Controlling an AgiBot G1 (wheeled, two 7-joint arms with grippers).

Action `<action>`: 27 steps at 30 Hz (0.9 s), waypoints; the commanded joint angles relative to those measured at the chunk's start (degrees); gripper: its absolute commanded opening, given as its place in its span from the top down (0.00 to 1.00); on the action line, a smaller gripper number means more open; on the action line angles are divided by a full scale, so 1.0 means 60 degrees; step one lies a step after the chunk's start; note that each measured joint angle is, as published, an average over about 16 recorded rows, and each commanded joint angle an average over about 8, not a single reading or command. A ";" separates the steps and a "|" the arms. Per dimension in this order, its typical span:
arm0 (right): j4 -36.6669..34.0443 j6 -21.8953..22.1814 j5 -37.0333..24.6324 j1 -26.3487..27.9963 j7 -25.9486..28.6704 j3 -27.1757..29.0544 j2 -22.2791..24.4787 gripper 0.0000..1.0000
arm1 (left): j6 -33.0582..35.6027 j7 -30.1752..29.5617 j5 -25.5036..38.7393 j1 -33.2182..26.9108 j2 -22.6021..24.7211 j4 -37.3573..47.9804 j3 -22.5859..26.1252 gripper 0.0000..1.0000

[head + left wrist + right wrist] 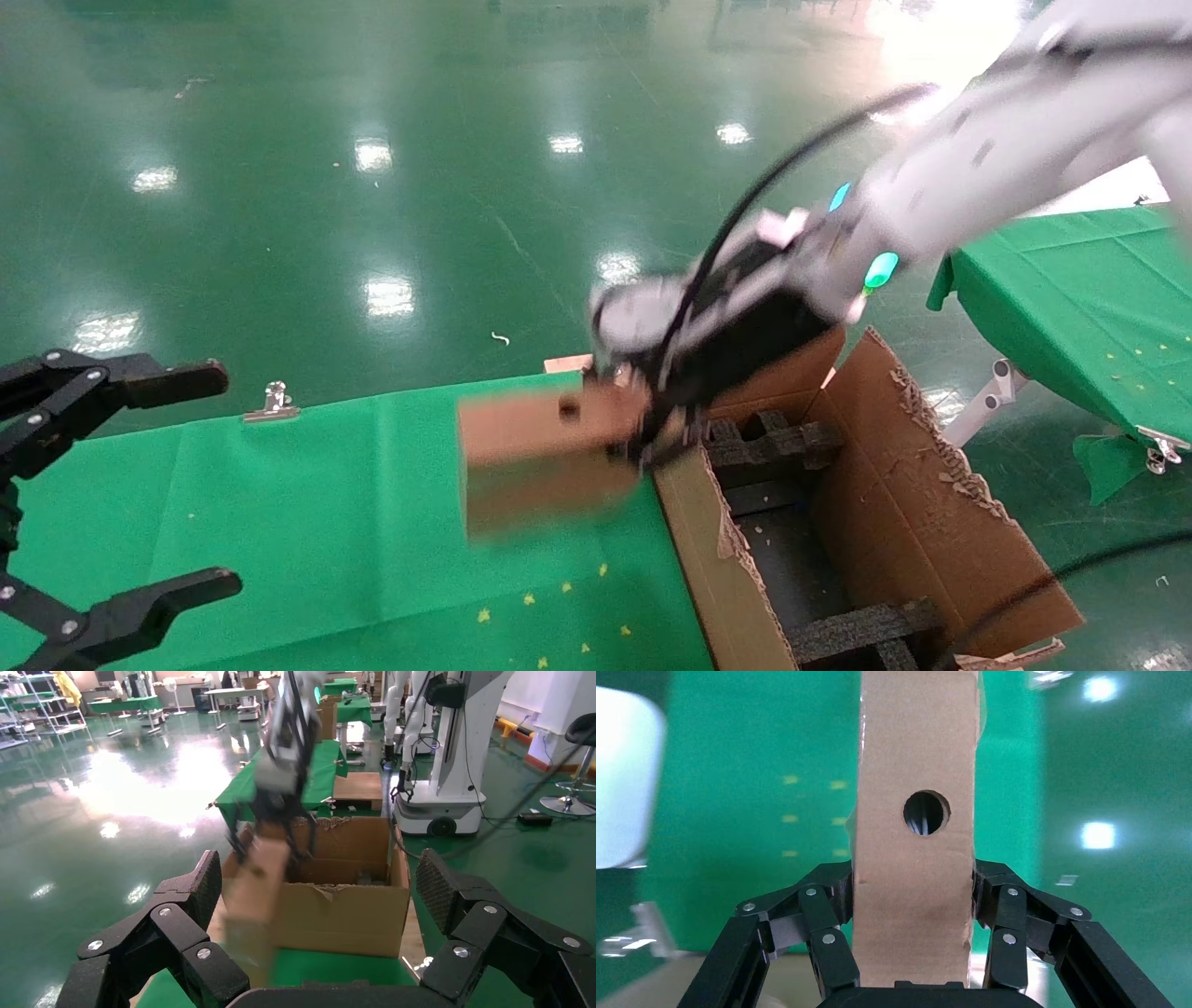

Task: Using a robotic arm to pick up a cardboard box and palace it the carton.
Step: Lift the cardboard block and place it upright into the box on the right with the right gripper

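The right claw [652,438] clamps the cardboard box [549,457] above the green surface [326,522], just beside the carton [894,503] rim; the left claw [93,494] hangs wide open.

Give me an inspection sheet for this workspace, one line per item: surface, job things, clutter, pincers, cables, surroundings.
Surface: green cloth table, held by a metal clip at its far edge.
Job's things: cardboard box lifted clear of the table, round hole showing; carton open at the table's right end, black foam inserts inside, flaps ragged.
Clutter: nothing seen.
Pincers: right pincer shut on the cardboard box, beside the carton's near wall; left pincer open, idle at the table's left.
Cables: black cable along the right arm.
Surroundings: glossy green floor; another green table to the right.
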 commanded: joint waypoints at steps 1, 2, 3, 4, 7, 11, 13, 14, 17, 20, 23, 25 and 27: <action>-0.0256 -0.0057 0.0095 0.0550 -0.0099 0.0025 0.0049 1.00 | 0.0000 0.0000 0.0000 0.0000 0.0000 0.0000 0.0000 0.00; -0.0395 -0.0069 0.0136 0.0813 -0.0189 -0.0032 0.0045 1.00 | 0.0000 0.0000 0.0000 0.0000 0.0000 0.0000 0.0001 0.00; -0.0528 -0.0079 0.0174 0.1049 -0.0277 -0.0102 0.0034 1.00 | 0.0000 0.0000 -0.0001 0.0000 0.0000 0.0000 0.0001 0.00; -0.0661 -0.0087 0.0217 0.1269 -0.0370 -0.0188 0.0019 1.00 | 0.0000 0.0001 -0.0001 0.0000 0.0000 0.0000 0.0001 0.00; -0.1009 -0.0101 0.0337 0.1797 -0.0632 -0.0504 -0.0021 1.00 | 0.0000 0.0001 -0.0001 -0.0001 -0.0001 0.0000 0.0002 0.00; -0.1353 -0.0104 0.0535 0.2231 -0.0850 -0.0986 0.0036 1.00 | -0.0001 0.0001 -0.0002 -0.0001 -0.0001 0.0000 0.0003 0.00; -0.1444 -0.0103 0.0622 0.2394 -0.0879 -0.1231 0.0148 1.00 | -0.0001 0.0002 -0.0002 -0.0001 -0.0001 0.0000 0.0003 0.00; -0.1465 -0.0104 0.0651 0.2481 -0.0878 -0.1358 0.0230 1.00 | -0.0001 0.0002 -0.0002 -0.0001 -0.0001 0.0000 0.0003 0.00; -0.1409 -0.0112 0.0663 0.2781 -0.0783 -0.1766 0.0588 1.00 | -0.0001 0.0002 -0.0002 -0.0001 -0.0001 0.0000 0.0004 0.00; -0.1176 -0.0128 0.0579 0.3151 -0.0564 -0.2239 0.1116 1.00 | -0.0001 0.0002 -0.0003 -0.0001 -0.0002 0.0000 0.0004 0.00; -0.0775 -0.0142 0.0461 0.3552 -0.0221 -0.2778 0.1801 1.00 | -0.0002 0.0003 -0.0003 -0.0001 -0.0002 0.0000 0.0005 0.00; -0.0425 -0.0146 0.0386 0.3810 0.0059 -0.3160 0.2317 1.00 | -0.0002 0.0003 -0.0004 -0.0002 -0.0002 0.0000 0.0005 0.00; -0.0035 -0.0142 0.0319 0.4039 0.0365 -0.3538 0.2846 1.00 | -0.0002 0.0003 -0.0004 -0.0002 -0.0002 0.0000 0.0006 0.00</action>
